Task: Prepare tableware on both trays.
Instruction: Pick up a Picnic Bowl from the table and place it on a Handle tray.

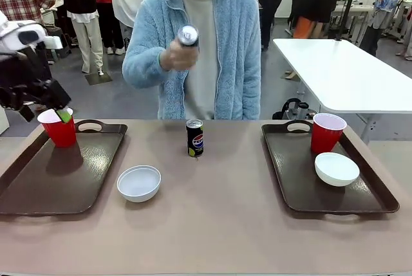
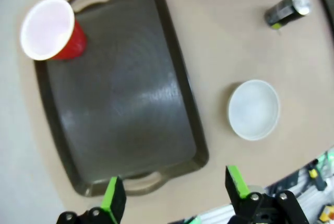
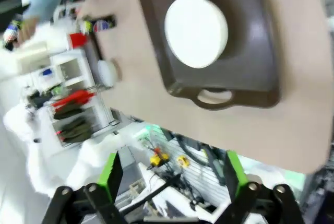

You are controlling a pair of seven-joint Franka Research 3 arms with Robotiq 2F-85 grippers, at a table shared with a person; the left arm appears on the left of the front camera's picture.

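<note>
Shows left gripper (image 2: 173, 182) gaping wide, empty, by red cup (image 1: 60, 131) at left tray's (image 1: 58, 179) far-left corner; right gripper (image 3: 172, 174) equally wide, empty, facing right tray (image 1: 302, 186) with second red cup (image 1: 327, 132) and bowl (image 1: 337, 168). Leaves other bowl (image 1: 138, 183) and can (image 1: 194, 138) on table (image 1: 225, 224) between; second can (image 1: 187, 35) in person's raised hand (image 1: 177, 57).

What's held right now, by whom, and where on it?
The person's hand grips a soda can around its body, up in the air, its top end toward the camera. The left gripper and right gripper are open, holding nothing.
</note>
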